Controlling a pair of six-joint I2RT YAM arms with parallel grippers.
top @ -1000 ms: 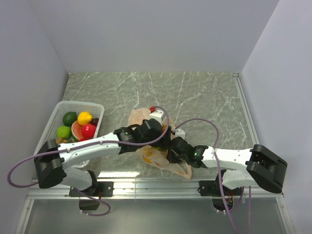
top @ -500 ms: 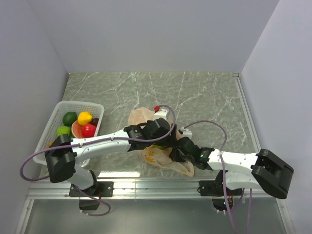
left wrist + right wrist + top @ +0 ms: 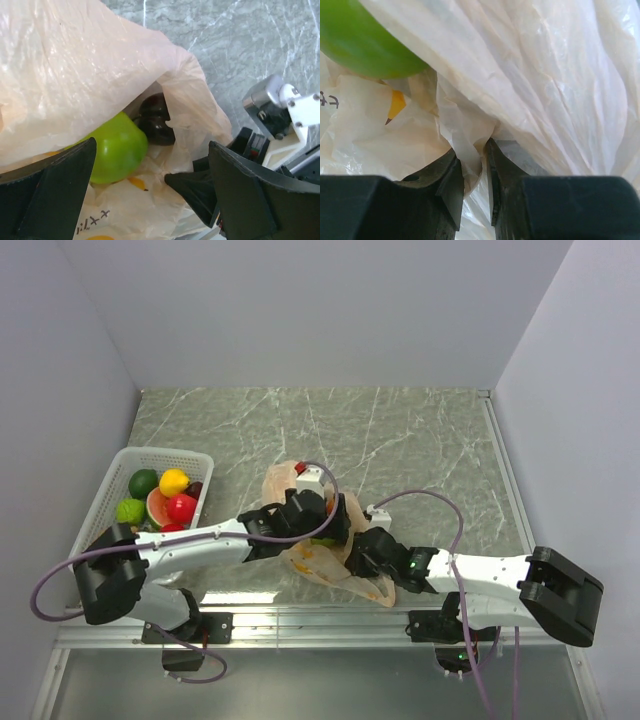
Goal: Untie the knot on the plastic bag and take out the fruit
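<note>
Pinching a fold of the plastic bag (image 3: pixel 470 150), the right hand (image 3: pixel 472 170) anchors its mouth; the left hand (image 3: pixel 150 210), spread empty, faces the fruit (image 3: pixel 117 147) ahead.

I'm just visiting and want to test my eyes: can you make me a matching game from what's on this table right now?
Things:
1. green apple
2. dark purple fruit
3. right end effector
4. left end effector

States:
a. pinching a fold of the plastic bag
b. open, above the bag's mouth
c. inside the bag, nearest its mouth
d. deeper in the bag, behind the apple

Pairs: 1-c, 2-d, 3-a, 4-b
</note>
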